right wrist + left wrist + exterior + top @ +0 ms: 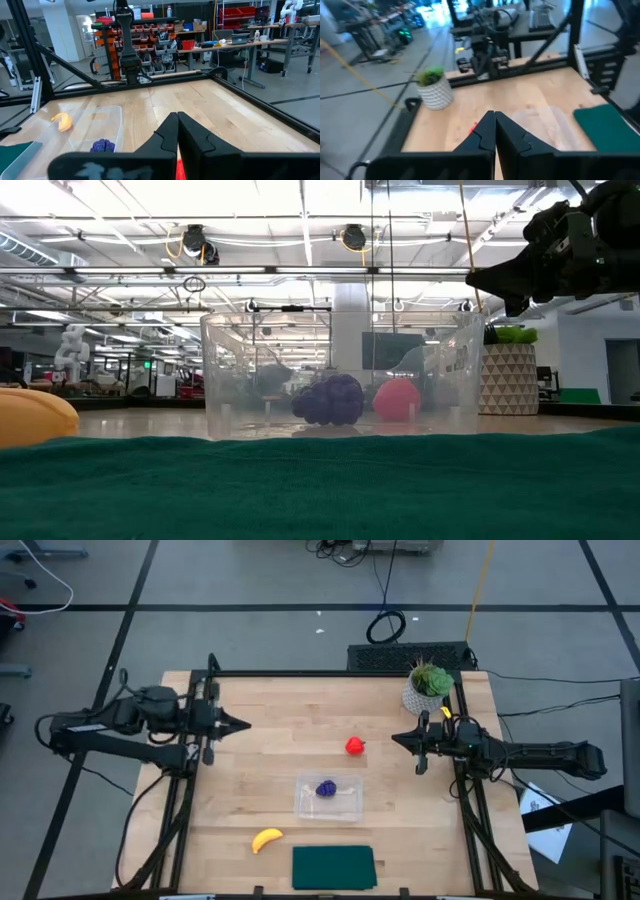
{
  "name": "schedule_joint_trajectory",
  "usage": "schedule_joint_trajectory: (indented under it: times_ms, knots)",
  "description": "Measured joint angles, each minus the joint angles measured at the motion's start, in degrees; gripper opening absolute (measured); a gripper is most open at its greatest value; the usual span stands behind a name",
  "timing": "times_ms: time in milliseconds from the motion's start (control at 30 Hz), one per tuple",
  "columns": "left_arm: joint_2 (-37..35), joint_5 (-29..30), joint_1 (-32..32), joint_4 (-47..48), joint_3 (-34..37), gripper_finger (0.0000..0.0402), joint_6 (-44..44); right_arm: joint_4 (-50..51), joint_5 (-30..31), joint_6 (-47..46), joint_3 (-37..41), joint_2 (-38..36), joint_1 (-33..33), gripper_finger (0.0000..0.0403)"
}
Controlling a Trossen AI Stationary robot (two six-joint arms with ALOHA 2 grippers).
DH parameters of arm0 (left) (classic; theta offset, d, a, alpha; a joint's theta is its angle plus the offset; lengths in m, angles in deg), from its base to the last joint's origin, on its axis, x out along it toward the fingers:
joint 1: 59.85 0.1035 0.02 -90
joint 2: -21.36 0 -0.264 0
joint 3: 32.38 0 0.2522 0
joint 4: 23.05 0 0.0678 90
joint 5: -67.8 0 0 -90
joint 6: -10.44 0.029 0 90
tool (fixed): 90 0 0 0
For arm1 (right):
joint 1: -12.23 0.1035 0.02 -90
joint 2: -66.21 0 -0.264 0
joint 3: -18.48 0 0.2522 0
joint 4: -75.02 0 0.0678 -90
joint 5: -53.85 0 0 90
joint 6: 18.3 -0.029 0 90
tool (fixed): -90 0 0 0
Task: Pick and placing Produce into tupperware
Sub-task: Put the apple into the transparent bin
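The clear tupperware (pixel 328 797) sits on the wooden table near its middle, and the purple grape cluster (pixel 326 788) lies inside it. The red strawberry (pixel 355 746) lies on the table beyond the container. The yellow banana (pixel 266 839) lies on the table near the front edge. My left gripper (pixel 245 724) hovers shut over the table's left side, pointing right. My right gripper (pixel 395 737) hovers shut at the right side, pointing left toward the strawberry. In the right wrist view the shut fingers (pixel 170 131) cover most of the strawberry.
A flat dark green rectangle (pixel 333 867) lies at the front edge, just right of the banana. A potted plant in a white pot (pixel 428 688) stands at the far right corner, behind my right gripper. A black frame rail (pixel 330 673) borders the table.
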Motion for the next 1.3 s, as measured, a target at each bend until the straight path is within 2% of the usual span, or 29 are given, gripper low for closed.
schedule_joint_trajectory:
  times_ms: [367, 467, 600, 800, 1033, 1300]
  knots:
    - [-9.6, 1.7, 2.2, -1.4, 6.3, 0.0004, -4.2, 0.0, 0.0, 0.0, 0.0, 0.0, 0.0, 0.0000]
    - [-11.0, -0.4, 2.7, -2.3, 8.1, 0.0003, -6.1, 0.0, 0.0, 0.0, 0.0, 0.0, 0.0, 0.0000]
    - [-11.4, -4.3, 3.3, -4.2, 9.6, 0.0003, -10.6, 0.0, 0.0, 0.0, 0.0, 0.0, 0.0, 0.0000]
    - [-11.2, -3.9, 3.3, -6.1, 11.1, 0.0002, -12.4, -0.5, 0.0, 0.0, 0.0, 0.0, 0.0, 0.0000]
    - [-11.2, -2.8, 3.3, -14.8, 16.5, 0.0002, -11.8, -0.5, 0.0, 0.0, 0.0, 0.0, 0.0, 0.0000]
    - [-11.2, -2.8, 3.3, -15.0, 20.8, 0.0002, -10.5, -0.5, 0.0, 0.0, 0.0, 0.0, 0.0, 0.0000]
